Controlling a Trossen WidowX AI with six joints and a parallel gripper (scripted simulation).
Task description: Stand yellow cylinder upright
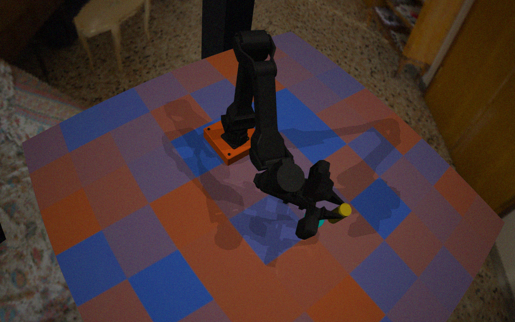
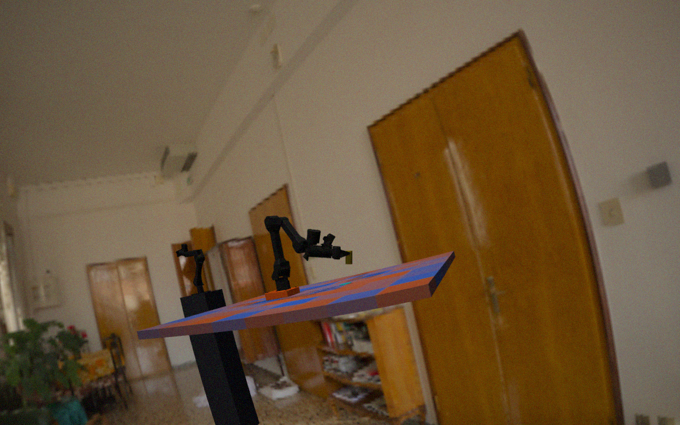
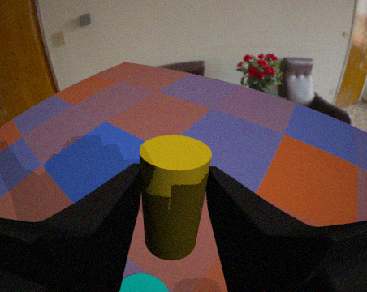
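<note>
My gripper [image 3: 174, 173] [image 1: 323, 214] [image 2: 343, 255] is shut on the yellow tall cylinder [image 3: 174, 190] [image 1: 340, 212] [image 2: 349, 257] and holds it upright in the air above the checkered table [image 1: 139, 240] [image 2: 300, 311]. The cylinder's top face points up in the wrist view. The cyan circle [image 1: 321, 223] lies flat on the table below, near the cylinder's base and a little toward the arm's side. In the top view most of the circle is hidden by a finger.
The arm's orange base plate [image 1: 224, 148] [image 2: 281, 292] stands near the table's middle. A black post [image 2: 221, 354] stands beside the table. Yellow wooden doors [image 2: 490, 237] are on the wall side.
</note>
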